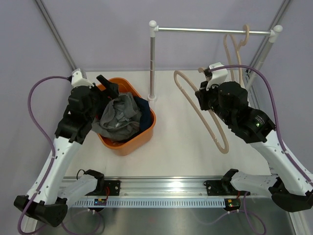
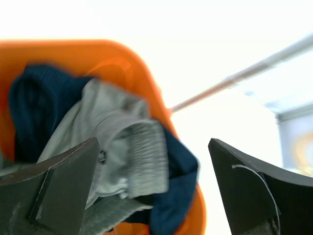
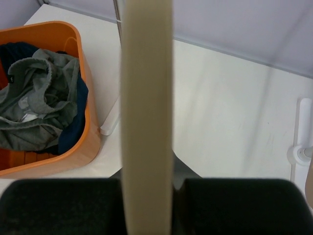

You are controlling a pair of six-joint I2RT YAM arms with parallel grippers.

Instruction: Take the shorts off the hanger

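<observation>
1. Shorts [image 1: 122, 117] lie heaped in one tub on the table [image 1: 181, 147], the broadest thing, which spreads beneath both grippers.
2. The clothes rail [image 1: 212, 31] stands beyond the right gripper [image 1: 202, 95]. A bare hanger on the rail [image 1: 237, 44] hooks over its far end.
3. The orange tub [image 1: 129, 147] sits just below and ahead of the left gripper [image 1: 108, 87], well apart from the right gripper.
4. A beige hanger [image 1: 208, 117] carries no cloth and runs both ways out of the right gripper. I cannot tell whether it touches the table.
5. The grey shorts [image 2: 127, 142] are crumpled on top of the pile, close under the left gripper, with a ribbed waistband showing.
6. The navy shorts [image 2: 34, 107] lie beneath and around the grey pair, against the tub wall.
7. The left gripper's fingers [image 2: 58, 186] stand wide apart and hold nothing.
8. The right gripper's pads [image 3: 58, 205] are pressed onto the beige hanger's flat arm.
</observation>
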